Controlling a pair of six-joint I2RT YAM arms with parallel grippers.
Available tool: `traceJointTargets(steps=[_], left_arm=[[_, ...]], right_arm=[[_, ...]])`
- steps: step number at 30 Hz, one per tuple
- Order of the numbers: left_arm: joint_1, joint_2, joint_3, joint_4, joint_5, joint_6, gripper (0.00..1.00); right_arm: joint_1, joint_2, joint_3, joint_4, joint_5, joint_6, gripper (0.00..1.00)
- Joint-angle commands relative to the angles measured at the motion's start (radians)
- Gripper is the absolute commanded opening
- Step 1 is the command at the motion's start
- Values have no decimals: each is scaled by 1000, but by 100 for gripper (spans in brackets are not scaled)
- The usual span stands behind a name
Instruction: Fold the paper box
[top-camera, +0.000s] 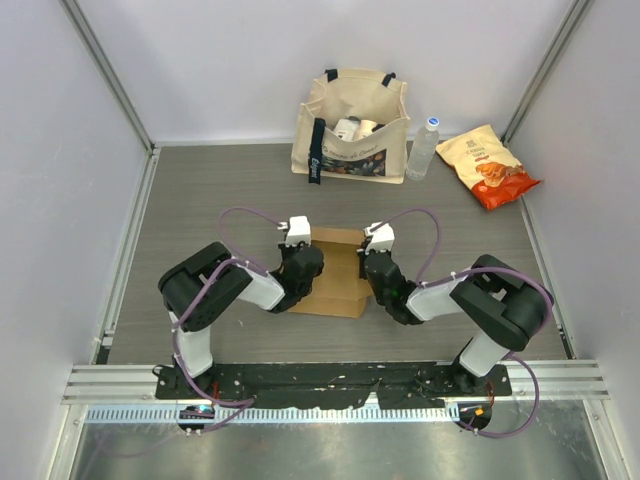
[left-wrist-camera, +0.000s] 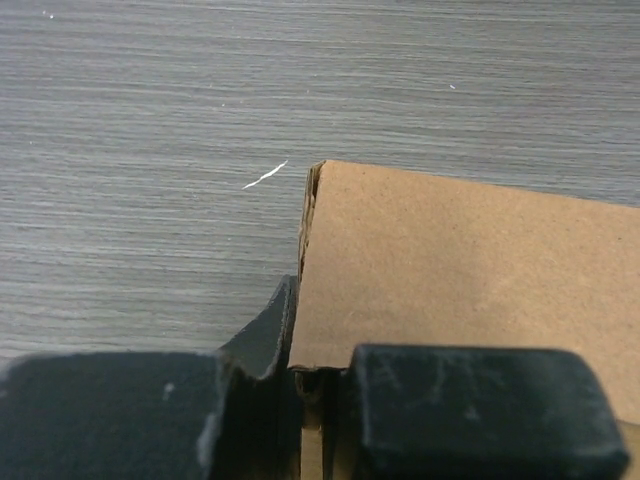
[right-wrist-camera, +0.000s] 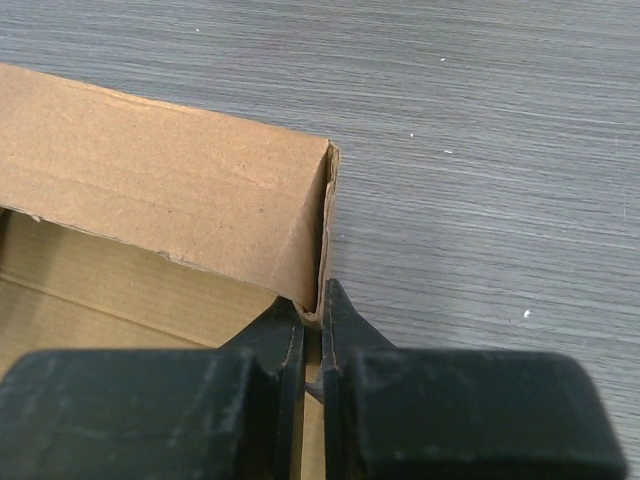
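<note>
The paper box (top-camera: 336, 268), plain brown cardboard, lies on the table between both arms. My left gripper (top-camera: 300, 268) is shut on the box's left side wall; in the left wrist view the wall's edge (left-wrist-camera: 310, 372) is pinched between the fingers (left-wrist-camera: 262, 340), with a brown panel (left-wrist-camera: 460, 260) stretching to the right. My right gripper (top-camera: 372, 268) is shut on the right side wall; in the right wrist view the thin cardboard edge (right-wrist-camera: 322, 310) sits between the fingertips (right-wrist-camera: 345, 318), and a folded-up panel (right-wrist-camera: 170, 190) runs to the left above the box's inner floor (right-wrist-camera: 90, 290).
A beige printed tote bag (top-camera: 352, 130) with items inside stands at the back. Right of it stand a clear water bottle (top-camera: 424, 148) and a yellow-orange snack packet (top-camera: 488, 166). Metal frame rails (top-camera: 130, 240) border the grey table (top-camera: 220, 180).
</note>
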Motion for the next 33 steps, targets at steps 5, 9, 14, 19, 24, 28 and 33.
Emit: traceJointTargets(steps=[5,9,14,19,24,28,33], left_arm=[[28,-70,-87,89,42,34,40],[31,-174,-142,44,89,13,62],[49,-395,-226,-64,235,-18,88],[74,-613,-256,-265,525,-27,90],[106,-844,-308,-439,681,-42,89],[187,-1013,-314,-589,807,-96,92],[315,-1004,-253,-652,890,-224,95]], right_arm=[[7,-59,4,49,23,21,2],[-4,-63,-4,55,27,20,3],[-7,-74,7,33,23,11,9],[-7,-68,18,7,15,12,15],[-8,-72,22,-22,0,21,25],[-8,-86,29,-74,-8,49,39],[-7,-152,65,-210,-40,101,53]])
